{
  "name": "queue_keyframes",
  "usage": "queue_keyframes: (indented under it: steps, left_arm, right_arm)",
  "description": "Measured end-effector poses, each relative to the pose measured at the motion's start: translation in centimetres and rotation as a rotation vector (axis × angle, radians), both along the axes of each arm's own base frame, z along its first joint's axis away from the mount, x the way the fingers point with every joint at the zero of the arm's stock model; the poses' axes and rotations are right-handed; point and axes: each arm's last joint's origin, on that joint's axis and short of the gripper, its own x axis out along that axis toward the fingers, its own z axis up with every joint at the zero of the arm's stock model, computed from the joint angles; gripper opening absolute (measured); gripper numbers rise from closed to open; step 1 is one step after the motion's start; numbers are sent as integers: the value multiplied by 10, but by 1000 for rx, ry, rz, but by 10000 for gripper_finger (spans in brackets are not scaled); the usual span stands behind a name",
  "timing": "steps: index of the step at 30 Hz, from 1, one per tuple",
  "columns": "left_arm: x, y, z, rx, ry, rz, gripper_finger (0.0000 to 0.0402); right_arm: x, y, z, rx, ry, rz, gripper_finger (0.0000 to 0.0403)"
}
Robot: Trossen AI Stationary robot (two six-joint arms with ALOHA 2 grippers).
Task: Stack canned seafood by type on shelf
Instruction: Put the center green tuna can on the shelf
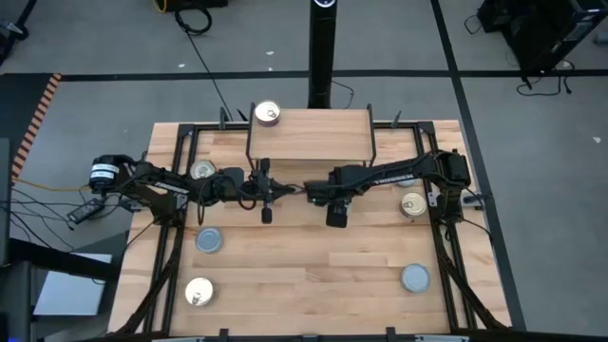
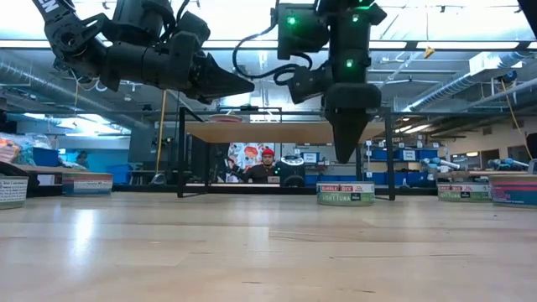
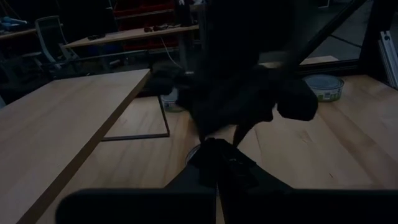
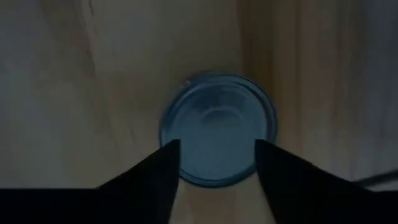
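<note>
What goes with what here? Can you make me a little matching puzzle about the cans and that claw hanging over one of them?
Things:
1. tin on the shelf
2. tin under the right gripper
3. right gripper

States:
A. blue-grey lid
B. fingers open, pointing down
C. gold lid

Pairs: 1-C, 2-A, 3-B

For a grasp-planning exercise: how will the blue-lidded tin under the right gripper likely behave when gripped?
The blue-lidded tin looks rigid metal, so probably won't deform. Low and flat, it seems unlikely to tip. Its round wall may slip in the right gripper.
</note>
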Motion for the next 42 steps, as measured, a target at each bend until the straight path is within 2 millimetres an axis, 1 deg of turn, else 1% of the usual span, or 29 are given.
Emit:
queue_keyframes:
  steps: [2, 6, 7, 8, 11, 13, 16, 19, 22, 24, 28, 30, 34, 36, 39, 42]
  left_arm:
    - [0, 0, 0, 0, 2, 0, 4]
    - [0, 0, 0, -6, 4, 1, 4]
    - [0, 0, 0, -9, 3, 1, 4]
    - [0, 0, 0, -12, 4, 1, 4]
    - [0, 0, 0, -17, 2, 2, 4]
    - [0, 0, 0, -17, 2, 2, 4]
    - [0, 0, 0, -18, 2, 2, 4]
    - [0, 0, 0, -18, 2, 2, 4]
    - [0, 0, 0, -18, 2, 2, 4]
    - [0, 0, 0, -20, 1, 2, 4]
    - [0, 0, 0, -22, 1, 2, 4]
    - [0, 0, 0, -22, 1, 2, 4]
    - [0, 0, 0, -22, 1, 2, 4]
    - [0, 0, 0, -22, 1, 3, 4]
    - [0, 0, 0, -22, 2, 3, 4]
    - [0, 0, -1, -22, 7, 3, 4]
  right_arm:
    - [-1, 7, 0, -65, 3, -3, 152]
    - [-8, 18, -9, -176, 21, -23, 36]
    - [-10, 21, -12, -209, 26, -27, 19]
    - [-13, 23, -14, -238, 34, -31, 13]
    - [-22, 28, -16, -287, 46, -55, 18]
    - [-29, 32, -11, -318, 7, -80, 13]
    - [-43, 35, 1, -336, -103, -130, 7]
    - [-59, 36, 12, -310, -248, -168, 9]
    - [-78, 34, 18, -296, -383, -159, 6]
    - [-90, 32, 17, -278, -450, -151, 6]
    - [-108, 30, 6, -190, -536, -178, 17]
    - [-111, 29, 1, -136, -568, -177, 26]
    - [-107, 30, -5, 10, -583, -45, 35]
    - [-102, 33, -10, 13, -575, 54, 36]
    - [-97, 35, -20, -21, -516, 186, 41]
    - [-90, 33, -32, -41, -444, 222, 53]
